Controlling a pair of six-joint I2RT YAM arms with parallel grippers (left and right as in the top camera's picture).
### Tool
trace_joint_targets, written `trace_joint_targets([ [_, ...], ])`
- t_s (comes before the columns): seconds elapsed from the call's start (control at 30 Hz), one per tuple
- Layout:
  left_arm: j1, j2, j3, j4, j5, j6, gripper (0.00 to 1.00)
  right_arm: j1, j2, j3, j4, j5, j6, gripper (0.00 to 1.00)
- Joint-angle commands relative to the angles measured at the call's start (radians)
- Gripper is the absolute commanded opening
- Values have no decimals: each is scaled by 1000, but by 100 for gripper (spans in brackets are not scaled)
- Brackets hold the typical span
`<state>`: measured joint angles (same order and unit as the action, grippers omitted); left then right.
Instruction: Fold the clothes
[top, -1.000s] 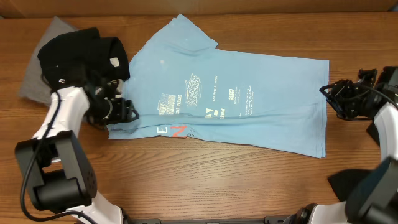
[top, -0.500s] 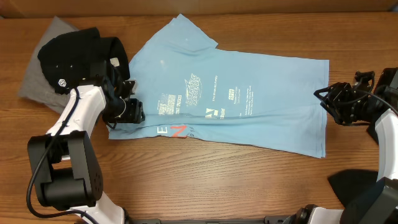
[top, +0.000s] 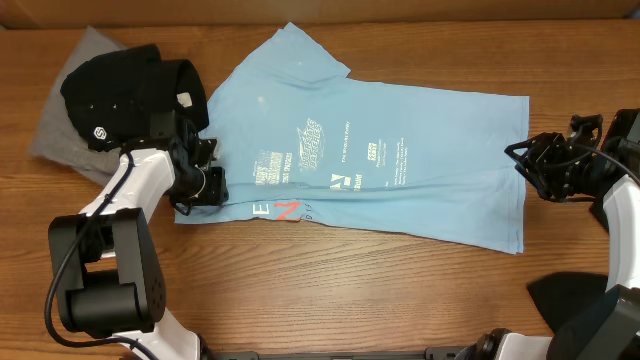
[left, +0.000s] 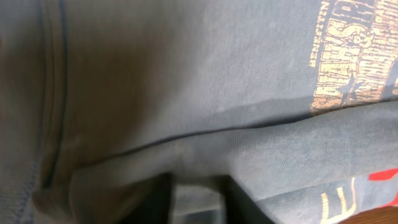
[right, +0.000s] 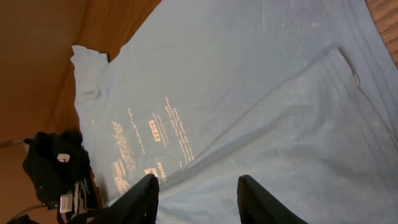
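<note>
A large light blue T-shirt (top: 380, 150) with white print and red-white lettering lies spread on the table, its lower strip folded over. My left gripper (top: 210, 186) sits at the shirt's left edge. In the left wrist view its dark fingers (left: 160, 200) stand close together with a fold of the blue cloth (left: 186, 112) between them. My right gripper (top: 518, 160) hovers at the shirt's right edge. In the right wrist view it (right: 199, 205) is open, with the blue shirt (right: 236, 93) below and nothing between the fingers.
A black T-shirt (top: 130, 85) lies bunched on a grey one (top: 60, 120) at the back left, just behind my left arm. The black bundle (right: 53, 165) also shows in the right wrist view. A dark object (top: 565, 290) lies at the front right. Bare wood (top: 350, 290) runs along the front.
My left gripper came down onto the shirt's left edge and its fingers closed in on the cloth. The right gripper shifted slightly towards the shirt, then held still.
</note>
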<state>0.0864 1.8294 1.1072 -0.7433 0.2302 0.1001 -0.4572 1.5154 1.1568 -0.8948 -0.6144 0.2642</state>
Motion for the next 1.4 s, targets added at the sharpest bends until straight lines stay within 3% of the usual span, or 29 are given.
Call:
trace_joint_targets([
  [0.0, 3, -17, 0, 5, -2, -4, 13, 5, -13, 23, -2, -9, -6, 45],
  [0.07, 3, -18, 5, 2, -2, -4, 4, 5, -13, 23, -2, -9, -5, 44],
  [0.27, 5, -18, 77, -106, -27, -4, 4, 5, -13, 23, -5, -9, -6, 44],
  [0.47, 6, -18, 100, -228, -92, -122, 36, 5, -13, 23, -5, -5, -6, 45],
  [0.67, 6, -18, 100, -216, -104, -325, 43, 5, -13, 23, -6, 33, -6, 45],
  [0.9, 6, -18, 100, -188, -267, -374, 47, 5, -13, 23, -27, 37, -6, 46],
  [1.03, 6, -18, 100, -183, -336, -369, 48, 5, -13, 23, -35, 37, -6, 46],
  [1.2, 5, -18, 90, -139, -285, -361, 47, 5, -13, 23, -35, 37, -2, 46],
  [1.37, 5, -18, 40, -89, -226, -359, 37, 5, -13, 23, -40, 37, -2, 46],
])
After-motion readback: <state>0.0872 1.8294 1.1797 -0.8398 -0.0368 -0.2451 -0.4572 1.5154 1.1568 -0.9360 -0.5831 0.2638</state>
